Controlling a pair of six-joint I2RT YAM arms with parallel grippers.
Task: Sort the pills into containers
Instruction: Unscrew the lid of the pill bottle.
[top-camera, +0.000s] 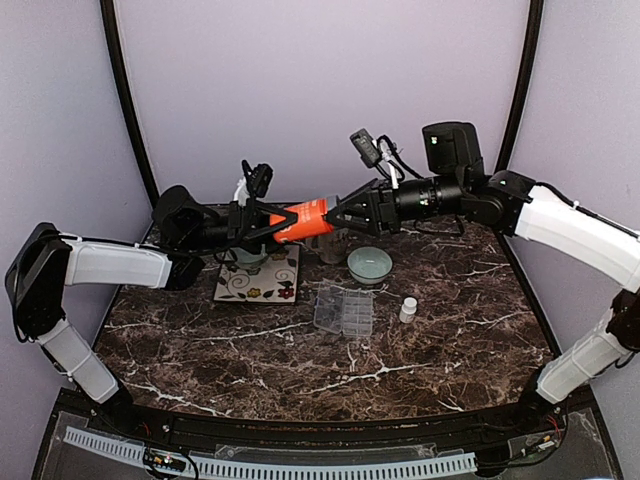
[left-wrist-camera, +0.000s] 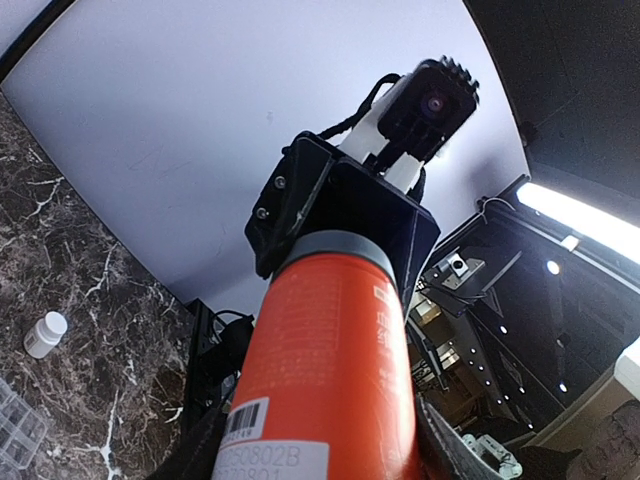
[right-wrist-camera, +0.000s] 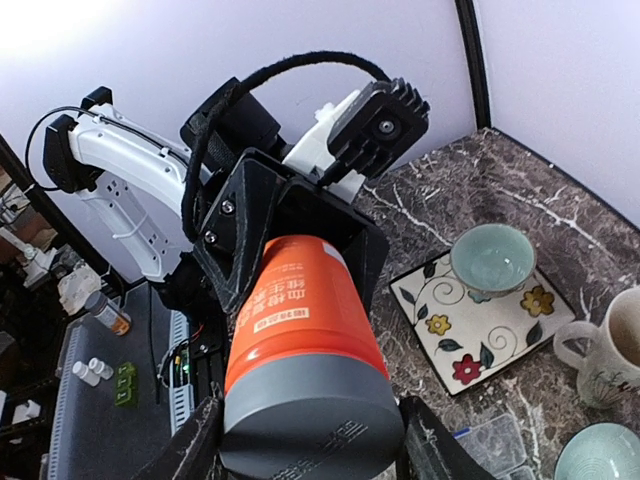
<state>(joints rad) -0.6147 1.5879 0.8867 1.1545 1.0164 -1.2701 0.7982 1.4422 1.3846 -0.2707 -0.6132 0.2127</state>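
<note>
Pill box: flat, clear, compartmented. It lies on the worktop well below both pincers. Seen from overhead it is almost straight under the right pincer, toward that arm's base. Neither pincer touches it. Pills: too small to make out in any view, so I cannot tell which compartments hold any.

Between the pincers is an orange bottle, held level in the air along the line from one pincer to the other. The left pincer is clenched on the labelled body toward the base end. The right pincer is clenched on the grey cap, with its fingers on either side of it. The cap sits on the bottle.

Arm pose: the left arm rises from its base at the left, then runs level toward the centre with the wrist horizontal. The right arm mirrors it from the right, forearm level and pointing inward. The pincers face each other nose to nose over the far half of the worktop.

Also below:
- A pale green bowl just beneath the right pincer, on the far side of the pill box.
- A small white bottle beside the box, on the right pincer's outer side.
- A floral plate beneath the left pincer, carrying a second bowl.
- A mug next to the plate.
</note>
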